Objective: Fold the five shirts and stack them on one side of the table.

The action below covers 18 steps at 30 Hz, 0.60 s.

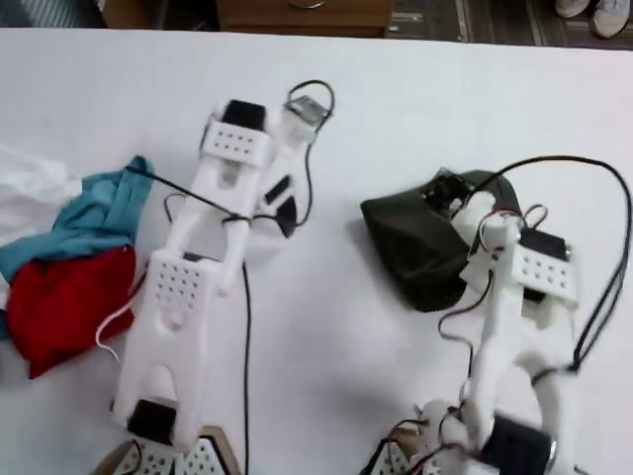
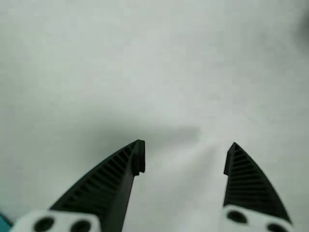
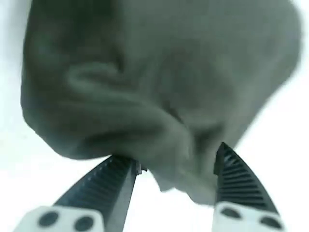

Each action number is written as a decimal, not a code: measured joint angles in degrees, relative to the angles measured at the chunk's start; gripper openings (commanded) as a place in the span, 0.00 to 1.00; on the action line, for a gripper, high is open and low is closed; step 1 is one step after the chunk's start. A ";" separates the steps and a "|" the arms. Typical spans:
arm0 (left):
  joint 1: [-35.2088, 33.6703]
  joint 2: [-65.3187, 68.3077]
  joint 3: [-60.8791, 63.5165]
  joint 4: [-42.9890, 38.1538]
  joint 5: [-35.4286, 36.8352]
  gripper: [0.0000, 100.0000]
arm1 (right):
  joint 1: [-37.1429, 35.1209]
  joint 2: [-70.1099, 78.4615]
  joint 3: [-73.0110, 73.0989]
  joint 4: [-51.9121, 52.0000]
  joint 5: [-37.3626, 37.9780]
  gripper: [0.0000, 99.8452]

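Note:
A dark grey-black shirt (image 1: 410, 247) lies bunched up right of the table's middle. My right gripper (image 1: 450, 194) sits on its right edge. In the right wrist view that gripper (image 3: 178, 157) is open, its fingers astride a fold of the dark shirt (image 3: 159, 72) without pinching it. My left gripper (image 1: 286, 216) hangs over bare table near the middle, and the left wrist view shows it (image 2: 186, 150) open with nothing between the fingers. A heap at the left edge holds a red shirt (image 1: 64, 302), a teal shirt (image 1: 99, 213) and a white shirt (image 1: 30, 193).
The white table (image 1: 415, 109) has bare room along its far side and between the two arms. Black cables (image 1: 245, 327) trail from both arms over the surface. The left arm's body lies close beside the heap of shirts.

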 measured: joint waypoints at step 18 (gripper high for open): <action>6.33 0.53 -8.62 -2.37 1.41 0.29 | 14.59 -4.13 5.27 -10.29 -23.65 0.23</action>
